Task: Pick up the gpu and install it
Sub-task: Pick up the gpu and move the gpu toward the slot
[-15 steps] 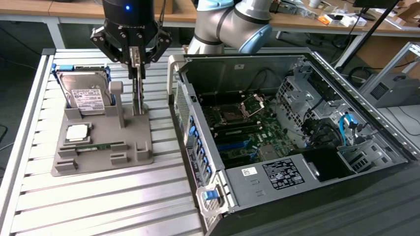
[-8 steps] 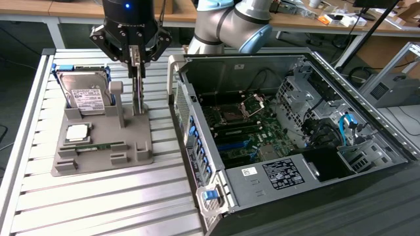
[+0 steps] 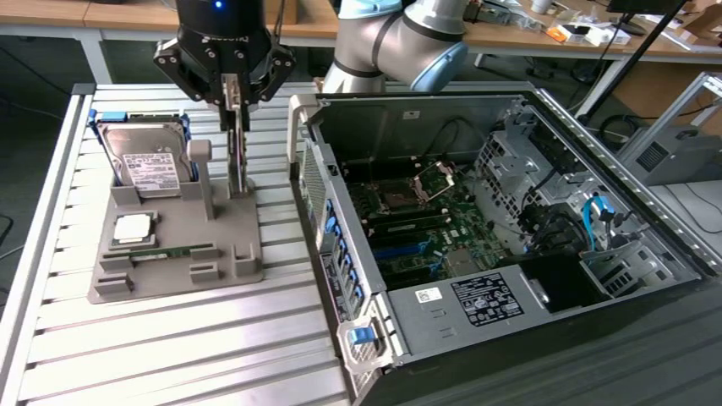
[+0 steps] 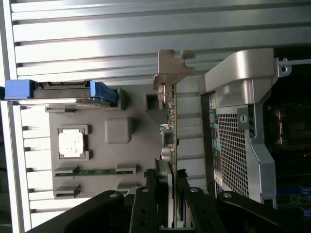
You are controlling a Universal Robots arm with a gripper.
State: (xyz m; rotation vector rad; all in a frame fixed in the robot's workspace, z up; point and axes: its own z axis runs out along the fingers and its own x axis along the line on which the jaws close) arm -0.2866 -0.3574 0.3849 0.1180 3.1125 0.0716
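The gpu (image 3: 233,150) stands on edge in a slot of the grey parts holder (image 3: 232,245), to the exterior view's left of the open computer case (image 3: 587,169). My gripper (image 3: 232,103) hangs straight above it, with its fingers down over the card's top edge. In the wrist view the gpu (image 4: 172,128) is seen edge-on, its silver bracket (image 4: 170,68) at the far end. The gripper (image 4: 169,196) has one finger tight on each face of the card, shut on it. The card's lower edge still looks seated in the holder.
The holder also carries a silver hard drive (image 3: 147,161) in a blue frame, a processor chip (image 3: 134,227) and a green memory stick (image 3: 169,251). The case lies open with its motherboard (image 3: 418,228) exposed. All rest on a ribbed aluminium table (image 3: 169,347).
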